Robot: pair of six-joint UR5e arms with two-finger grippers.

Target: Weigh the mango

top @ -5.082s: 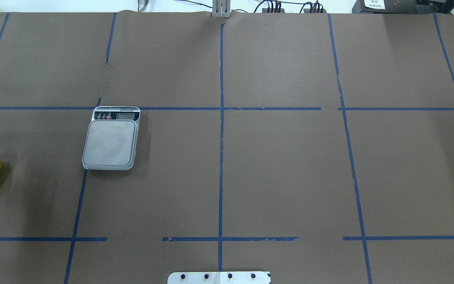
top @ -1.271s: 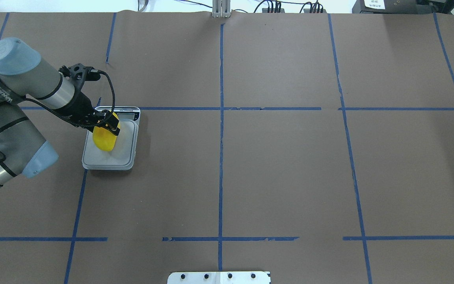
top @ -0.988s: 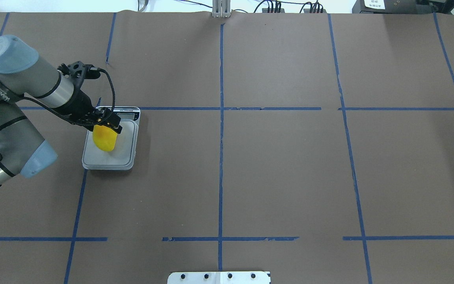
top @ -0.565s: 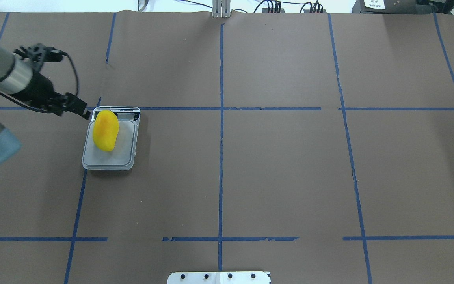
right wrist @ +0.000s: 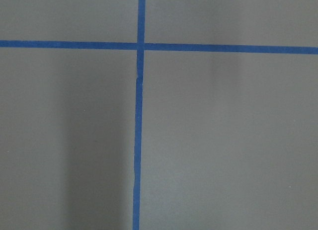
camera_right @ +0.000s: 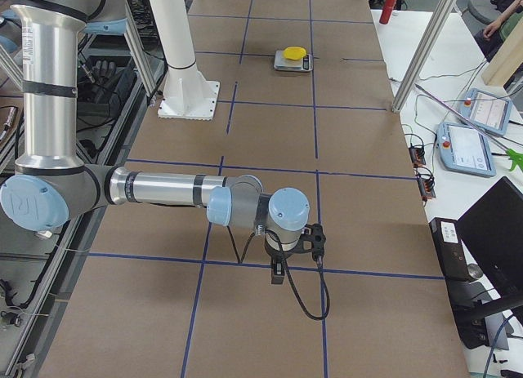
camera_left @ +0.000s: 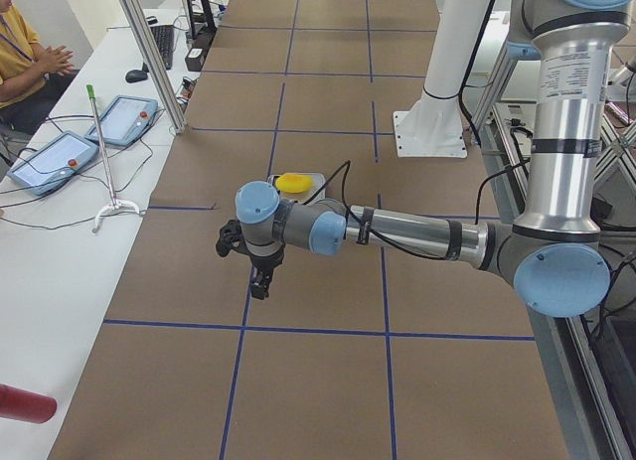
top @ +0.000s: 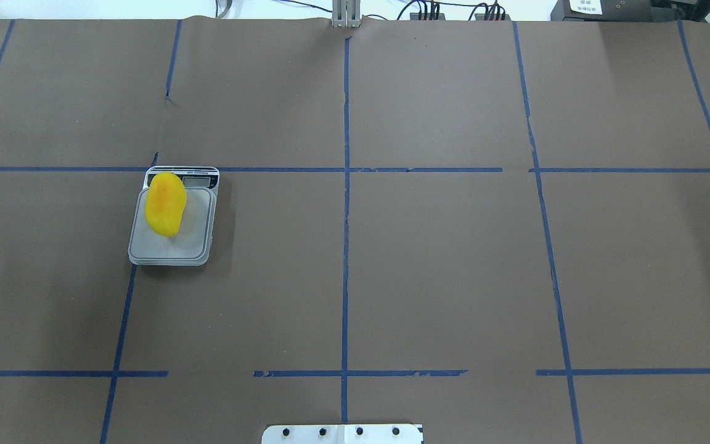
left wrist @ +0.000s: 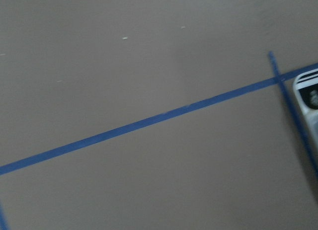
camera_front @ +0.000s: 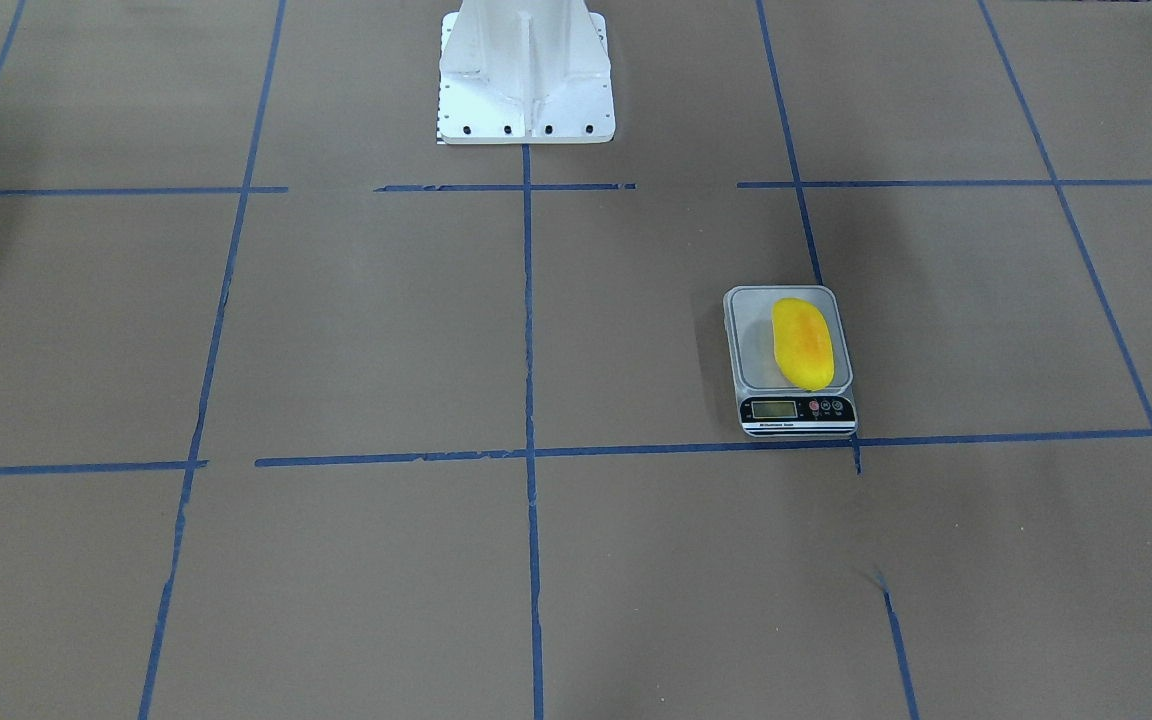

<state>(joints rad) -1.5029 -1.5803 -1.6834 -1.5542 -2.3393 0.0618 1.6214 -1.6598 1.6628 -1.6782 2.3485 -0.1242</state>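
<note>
The yellow mango (top: 165, 203) with an orange blush lies free on the platform of the small grey scale (top: 176, 243), toward its left side. Both also show in the front-facing view, mango (camera_front: 802, 343) and scale (camera_front: 751, 350), and in the side views (camera_left: 291, 183) (camera_right: 293, 52). A corner of the scale (left wrist: 308, 98) shows in the left wrist view. My left gripper (camera_left: 260, 281) hangs over the table away from the scale, seen clearly only from the side; I cannot tell if it is open. My right gripper (camera_right: 278, 272) is far from the scale; I cannot tell its state either.
Brown paper with blue tape lines covers the table. The white robot base (camera_front: 526, 70) stands at the middle of the robot's side. A side bench holds control tablets (camera_left: 60, 152), a red bottle (camera_left: 25, 405) and metal frame posts (camera_left: 149, 58).
My left gripper set the mango on the scale, let go of it, and drew back to the left out of the overhead view. The mango stays on the platform.
</note>
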